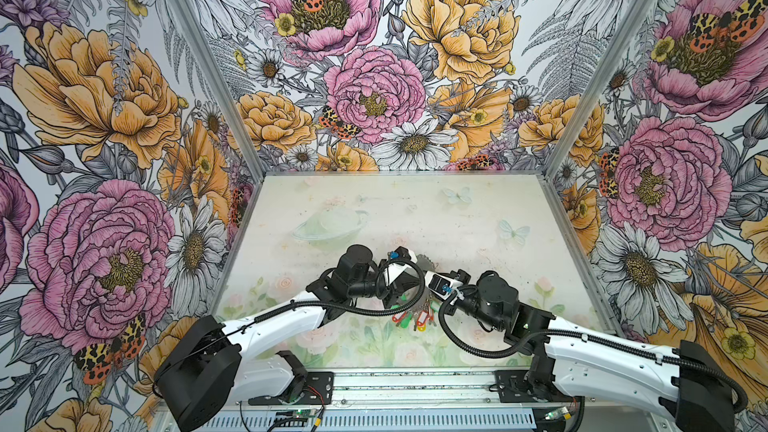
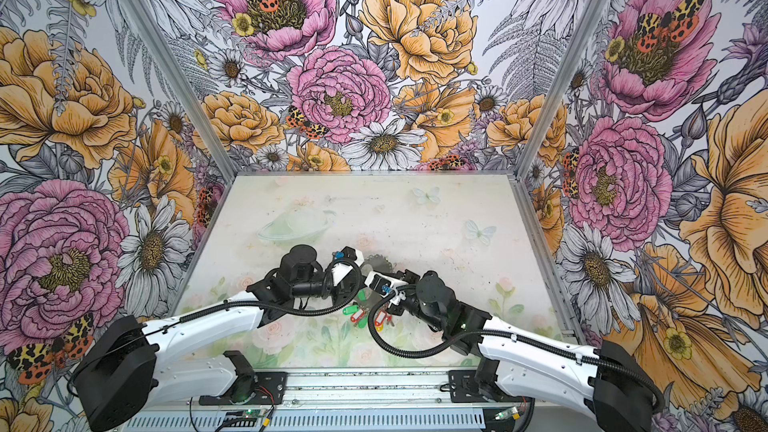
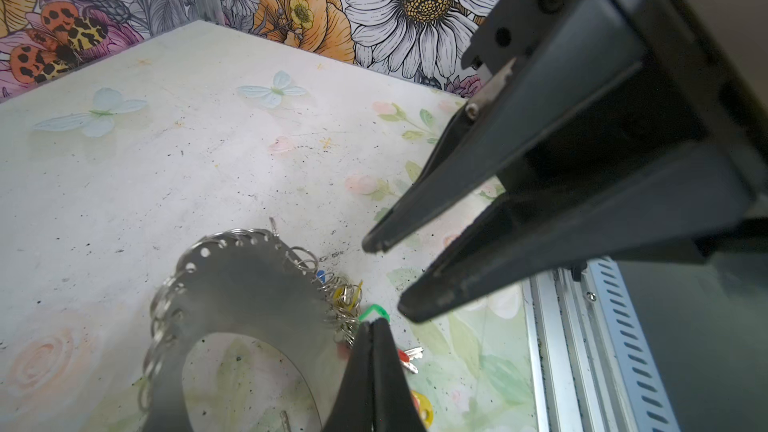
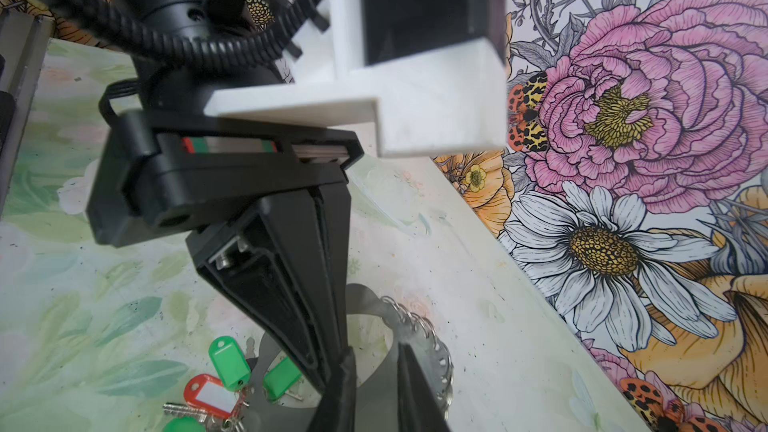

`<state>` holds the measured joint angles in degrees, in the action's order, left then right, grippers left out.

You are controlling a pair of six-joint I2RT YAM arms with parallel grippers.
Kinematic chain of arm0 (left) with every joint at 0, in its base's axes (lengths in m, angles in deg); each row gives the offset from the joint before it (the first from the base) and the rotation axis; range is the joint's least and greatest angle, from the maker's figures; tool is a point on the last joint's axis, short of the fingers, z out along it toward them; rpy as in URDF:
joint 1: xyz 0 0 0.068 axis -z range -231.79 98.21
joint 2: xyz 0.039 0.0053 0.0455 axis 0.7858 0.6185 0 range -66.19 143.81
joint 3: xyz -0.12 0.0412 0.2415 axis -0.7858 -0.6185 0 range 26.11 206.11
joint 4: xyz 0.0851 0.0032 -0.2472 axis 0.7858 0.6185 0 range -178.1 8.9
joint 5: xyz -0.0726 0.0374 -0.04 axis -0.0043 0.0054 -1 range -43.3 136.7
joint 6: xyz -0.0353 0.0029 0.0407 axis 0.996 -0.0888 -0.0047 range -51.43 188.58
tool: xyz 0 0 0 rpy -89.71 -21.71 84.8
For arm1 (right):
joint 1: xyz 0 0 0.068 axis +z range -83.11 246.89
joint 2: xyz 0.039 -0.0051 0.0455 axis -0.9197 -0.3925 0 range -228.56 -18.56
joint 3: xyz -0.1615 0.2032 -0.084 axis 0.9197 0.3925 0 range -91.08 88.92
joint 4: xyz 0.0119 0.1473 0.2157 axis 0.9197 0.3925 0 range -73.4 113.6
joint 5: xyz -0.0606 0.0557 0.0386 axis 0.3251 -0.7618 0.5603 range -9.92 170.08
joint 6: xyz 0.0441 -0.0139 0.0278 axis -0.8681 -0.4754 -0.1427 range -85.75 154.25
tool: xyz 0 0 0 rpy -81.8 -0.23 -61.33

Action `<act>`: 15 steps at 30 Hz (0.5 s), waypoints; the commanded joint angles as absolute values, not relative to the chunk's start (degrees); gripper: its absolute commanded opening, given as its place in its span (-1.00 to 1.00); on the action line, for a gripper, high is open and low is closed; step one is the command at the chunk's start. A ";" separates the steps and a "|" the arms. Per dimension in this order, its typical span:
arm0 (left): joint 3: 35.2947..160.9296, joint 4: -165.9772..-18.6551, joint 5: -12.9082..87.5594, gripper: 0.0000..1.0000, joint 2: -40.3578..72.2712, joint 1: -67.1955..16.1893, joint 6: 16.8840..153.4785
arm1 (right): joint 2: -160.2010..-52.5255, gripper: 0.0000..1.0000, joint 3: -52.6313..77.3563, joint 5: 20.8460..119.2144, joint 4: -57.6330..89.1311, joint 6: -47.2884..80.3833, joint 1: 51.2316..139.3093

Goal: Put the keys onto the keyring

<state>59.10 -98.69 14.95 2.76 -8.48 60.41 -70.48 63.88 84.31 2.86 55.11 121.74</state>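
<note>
The keyring [image 3: 249,284], a flat grey plate with an oval hole and small silver rings along its edge, lies mid-table in both top views [image 1: 424,261]. The keys [image 4: 210,394], a red tag with a white label window and small metal keys, rest on the table at the plate's near edge beside other tags; they show as red in a top view [image 2: 357,317]. My left gripper [image 3: 372,322] is shut at that edge, and a green tag's [image 4: 282,376] loop pokes out past its tips. My right gripper [image 4: 376,349] hovers just above the plate, open, holding nothing.
Another green tag [image 4: 228,357] and a yellow tag [image 3: 424,407] lie in the same bunch. The metal rail [image 3: 582,347] runs along the table's front edge close by. Flowered walls enclose the pale table [image 1: 415,209] on three sides.
</note>
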 commanded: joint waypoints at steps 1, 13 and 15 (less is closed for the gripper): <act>58.92 -99.61 13.01 -1.00 1.36 -8.99 58.29 | -67.21 -0.60 65.15 83.89 4.19 51.62 119.34; 64.18 -95.80 28.60 -0.84 9.82 -11.42 64.53 | -66.92 -0.46 66.93 100.68 8.94 23.69 108.39; 67.07 -93.70 33.37 -0.70 13.38 -11.54 67.88 | -68.27 -0.44 65.97 99.93 11.67 18.40 105.11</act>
<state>63.67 -96.81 24.54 10.24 -11.08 63.17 -66.92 67.22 96.38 7.12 31.79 108.45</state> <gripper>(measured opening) 0.124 0.276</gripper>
